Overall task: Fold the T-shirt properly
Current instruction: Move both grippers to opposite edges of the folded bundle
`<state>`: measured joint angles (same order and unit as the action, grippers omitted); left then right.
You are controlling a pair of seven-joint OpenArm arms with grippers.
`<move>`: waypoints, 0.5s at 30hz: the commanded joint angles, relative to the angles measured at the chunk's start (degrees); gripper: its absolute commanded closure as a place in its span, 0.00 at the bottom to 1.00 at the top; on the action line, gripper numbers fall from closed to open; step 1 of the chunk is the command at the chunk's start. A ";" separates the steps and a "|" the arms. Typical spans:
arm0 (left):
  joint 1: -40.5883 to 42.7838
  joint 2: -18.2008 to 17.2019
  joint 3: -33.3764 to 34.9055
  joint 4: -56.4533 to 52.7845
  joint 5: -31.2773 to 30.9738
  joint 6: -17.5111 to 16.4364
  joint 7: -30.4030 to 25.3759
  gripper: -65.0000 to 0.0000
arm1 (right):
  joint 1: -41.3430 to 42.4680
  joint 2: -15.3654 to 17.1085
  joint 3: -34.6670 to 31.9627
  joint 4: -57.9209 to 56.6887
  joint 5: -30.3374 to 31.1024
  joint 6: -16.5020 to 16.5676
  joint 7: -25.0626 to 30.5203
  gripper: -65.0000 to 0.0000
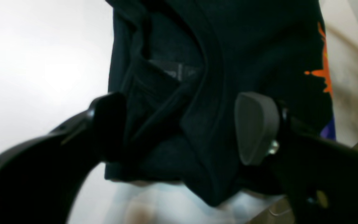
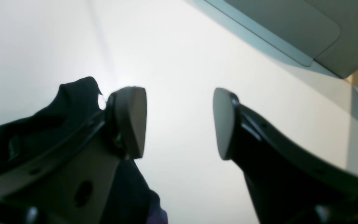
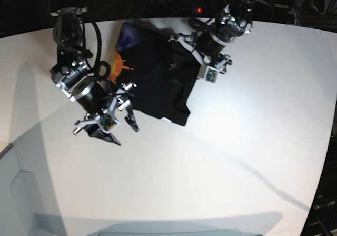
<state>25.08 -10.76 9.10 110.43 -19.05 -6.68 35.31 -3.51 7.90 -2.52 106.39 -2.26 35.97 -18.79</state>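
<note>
I am hovering my left gripper (image 1: 179, 127), jaws wide, over the T-shirt (image 3: 158, 72) bunched at the base view's upper centre. My right gripper (image 2: 179, 124) is gaping empty at its lower-left edge. Soft and limp, it should pinch best at the collar hem.

The white worktop (image 3: 226, 141) is wide and bare in front and to one side, so a hand can pass there, but the bunched black T-shirt (image 3: 158, 83) and 2 arms block the back.
</note>
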 commanded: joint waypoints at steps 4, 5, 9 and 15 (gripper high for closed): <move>-0.07 -0.09 -0.09 -0.50 -0.34 -0.05 -1.16 0.55 | 0.74 0.23 1.07 1.08 0.90 -0.41 1.60 0.47; -0.07 -0.09 -0.09 -0.76 -0.34 -0.05 -1.16 0.58 | 0.74 0.23 1.51 1.08 0.99 -0.41 1.60 0.47; 0.19 0.08 -0.09 -0.94 -0.34 0.04 -0.72 0.59 | 0.74 0.23 1.87 1.08 0.99 -0.41 1.60 0.47; 0.55 -0.09 -0.27 -0.41 -0.69 0.04 -1.16 0.60 | 0.65 0.32 1.87 0.47 0.99 -0.41 1.60 0.47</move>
<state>25.41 -10.79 8.93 108.75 -19.09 -6.63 35.51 -3.51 7.92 -0.80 106.10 -2.13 35.97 -18.63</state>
